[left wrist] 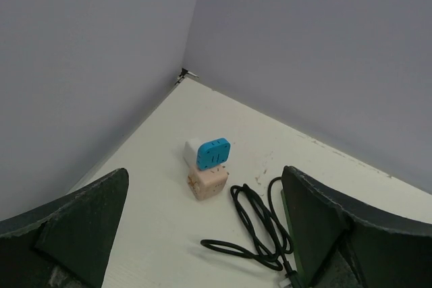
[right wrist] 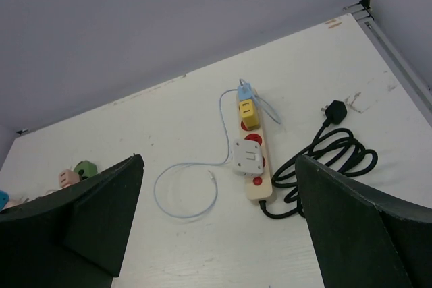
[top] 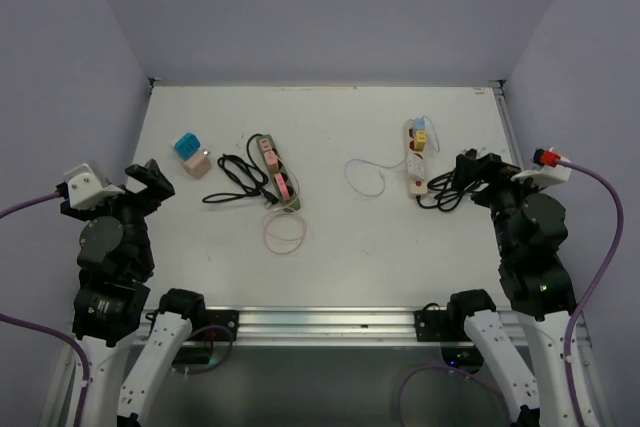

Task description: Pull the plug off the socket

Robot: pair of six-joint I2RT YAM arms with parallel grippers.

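Observation:
A cream power strip (top: 414, 185) (right wrist: 257, 187) lies at the right of the table. It carries a white plug (top: 417, 164) (right wrist: 248, 158), a yellow plug (top: 421, 138) (right wrist: 248, 112) and a small blue plug (right wrist: 244, 90). A blue-faced white plug (top: 187, 147) (left wrist: 212, 152) sits against a beige cube socket (top: 199, 165) (left wrist: 208, 182) at the left. My left gripper (top: 150, 182) (left wrist: 204, 172) hovers open, short of the cube. My right gripper (top: 478, 169) (right wrist: 219, 160) is open too, raised beside the strip's near end. Neither touches anything.
A second strip (top: 275, 172) with pink plugs lies mid-table beside a coiled black cable (top: 235, 182) (left wrist: 260, 227) and a pink cable loop (top: 284, 232). The right strip's black cord (top: 450, 192) (right wrist: 324, 160) coils near my right gripper. A pale blue cable (top: 365, 179) (right wrist: 185, 193) loops left of it.

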